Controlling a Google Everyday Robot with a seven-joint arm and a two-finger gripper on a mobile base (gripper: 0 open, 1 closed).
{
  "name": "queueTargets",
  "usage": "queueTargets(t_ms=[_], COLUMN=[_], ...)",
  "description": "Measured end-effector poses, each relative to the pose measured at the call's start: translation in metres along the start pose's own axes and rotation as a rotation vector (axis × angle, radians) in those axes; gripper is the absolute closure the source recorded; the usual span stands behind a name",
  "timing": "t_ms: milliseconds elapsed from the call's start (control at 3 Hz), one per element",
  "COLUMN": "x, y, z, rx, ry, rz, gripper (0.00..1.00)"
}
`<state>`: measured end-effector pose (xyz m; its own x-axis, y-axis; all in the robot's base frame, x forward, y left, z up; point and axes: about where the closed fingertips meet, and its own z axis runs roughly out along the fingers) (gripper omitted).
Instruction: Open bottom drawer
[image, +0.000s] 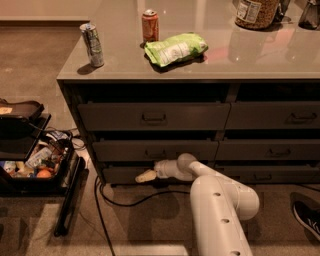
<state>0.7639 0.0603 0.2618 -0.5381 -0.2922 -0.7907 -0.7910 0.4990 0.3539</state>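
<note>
Our pincer (146, 175) sits low in front of the cabinet, at the end of the pale arm (220, 200) that reaches in from the lower right. It points left and lies right against the front of the bottom drawer (119, 174), near that panel's middle. We cannot tell whether it is open or closed, nor whether it grips the handle, which is hidden behind it.

The bottom drawer is the lowest of the left stack, a slim dark panel just above the carpet, under two taller drawers (152, 118); it appears shut.

On the grey countertop (260, 60) we see a silver can (92, 45) near the left edge, a red can (150, 26) further back, a green bag (175, 48) lying just beside the red can, and a jar (256, 12) at the far right.

On the floor a black cable (125, 202) loops below the pincer. A black bin (30, 172) of mixed items stands to the left, and a shoe (307, 220) shows at the right edge.
</note>
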Motion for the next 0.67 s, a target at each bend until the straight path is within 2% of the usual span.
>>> queueTargets(t_ms=[333, 667], x=[0.004, 0.0054], y=[-0.0043, -0.0061], z=[0.0134, 0.014], rx=[0.041, 0.048], ry=[0.072, 0.079], rz=[-0.021, -0.021], gripper=[0.0, 0.0])
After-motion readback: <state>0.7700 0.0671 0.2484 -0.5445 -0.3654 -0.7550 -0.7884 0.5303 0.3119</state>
